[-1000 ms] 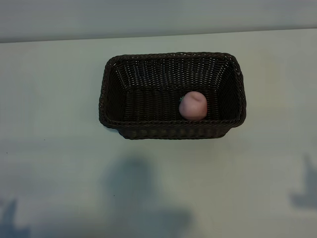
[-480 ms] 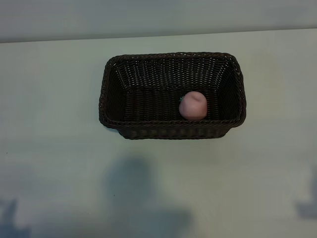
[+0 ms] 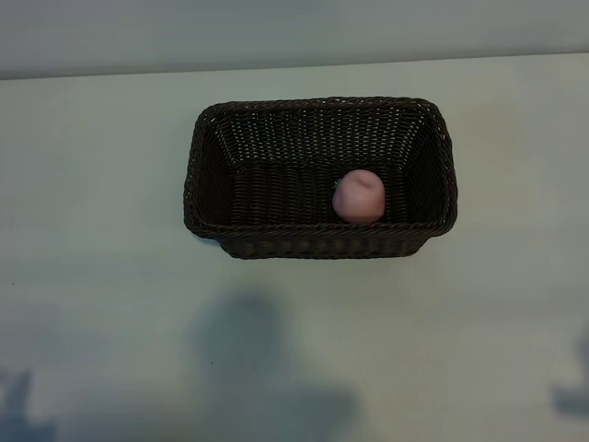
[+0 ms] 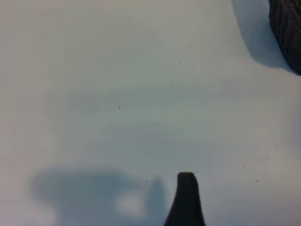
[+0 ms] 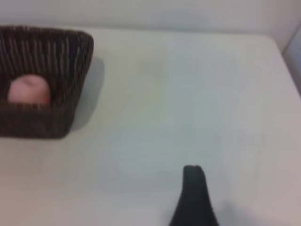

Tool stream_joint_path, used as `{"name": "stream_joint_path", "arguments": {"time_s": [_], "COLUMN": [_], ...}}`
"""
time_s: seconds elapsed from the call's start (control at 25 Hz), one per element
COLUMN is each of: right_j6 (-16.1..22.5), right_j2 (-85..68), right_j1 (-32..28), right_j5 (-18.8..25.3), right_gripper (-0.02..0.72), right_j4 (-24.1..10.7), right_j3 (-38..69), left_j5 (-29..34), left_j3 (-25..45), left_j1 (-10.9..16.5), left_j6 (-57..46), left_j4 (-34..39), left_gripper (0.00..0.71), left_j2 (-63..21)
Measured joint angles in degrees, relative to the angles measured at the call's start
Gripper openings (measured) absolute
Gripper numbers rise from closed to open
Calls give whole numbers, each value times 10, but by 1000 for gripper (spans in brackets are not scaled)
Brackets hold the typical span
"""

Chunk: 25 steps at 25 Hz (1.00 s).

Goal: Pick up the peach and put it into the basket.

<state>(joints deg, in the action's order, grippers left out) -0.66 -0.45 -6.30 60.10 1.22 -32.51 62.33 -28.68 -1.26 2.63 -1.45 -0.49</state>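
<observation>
A: How is the left tool [image 4: 186,190] being held?

B: It is being held apart, with nothing clamped, over the pale, smooth bench [image 4: 117,94]. Only one dark tip of it is being shown by the left wrist view, and a corner of the large rectangular dark brown woven wicker basket [image 4: 286,33] is being caught well apart from it.

A: And the right tool [image 5: 193,183]?

B: It is being kept high over bare bench too, well apart from the basket. Whether it is apart or together cannot be told.

A: Where is the small round pale pink peach [image 3: 359,195] being seen?

B: It is being carried inside the basket, on the floor of its right half, touching or just beside the near long wall in the exterior view. Its top is also being shown over the basket wall in the right wrist view. Neither tool is being shown in the exterior view; only soft shadows are being cast on the bench in front of the basket.
</observation>
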Motion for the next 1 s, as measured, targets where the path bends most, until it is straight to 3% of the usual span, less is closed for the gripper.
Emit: {"name": "stream_joint_path", "arguments": {"time_s": [1.0], "right_j6": [10], "right_j2": [0], "right_j1": [0], "right_j5": [10], "right_gripper": [512], "right_j4": [10], "right_j3": [45], "left_j5": [0], "left_j3": [0], "left_j1": [0], "left_j6": [0], "left_j4": [0], "left_gripper": [592], "left_j2": [0]}}
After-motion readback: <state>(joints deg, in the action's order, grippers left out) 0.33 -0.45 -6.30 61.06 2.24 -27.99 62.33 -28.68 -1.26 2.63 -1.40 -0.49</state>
